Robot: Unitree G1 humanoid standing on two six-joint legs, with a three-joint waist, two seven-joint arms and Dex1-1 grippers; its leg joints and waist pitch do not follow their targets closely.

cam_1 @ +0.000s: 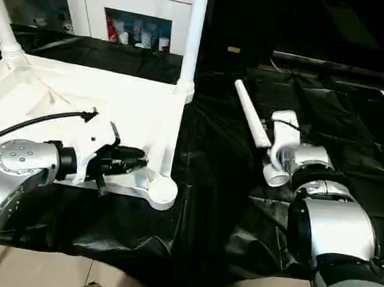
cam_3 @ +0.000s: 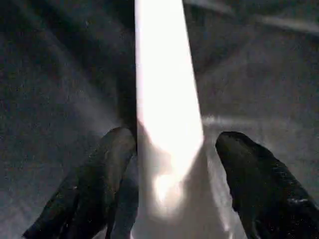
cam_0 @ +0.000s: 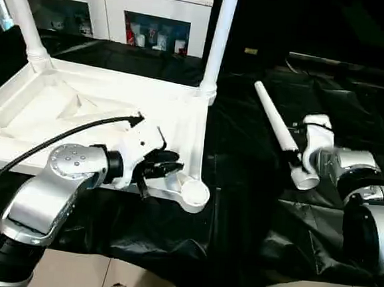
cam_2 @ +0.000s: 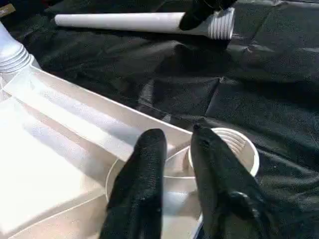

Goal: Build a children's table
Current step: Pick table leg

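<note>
The right gripper (cam_3: 172, 149) straddles the wide threaded end of the loose leg (cam_0: 273, 123), jaws partly open, one finger clear of it. The left gripper (cam_2: 177, 149) holds narrow jaws over the empty corner socket (cam_0: 194, 195). The upturned tabletop (cam_0: 81, 108) lies at nine o'clock on the black sheet (cam_0: 242, 187), two legs (cam_0: 220, 39) already upright. Risk: unclamped, the round leg can roll away; the left fingers may block the socket.
</note>
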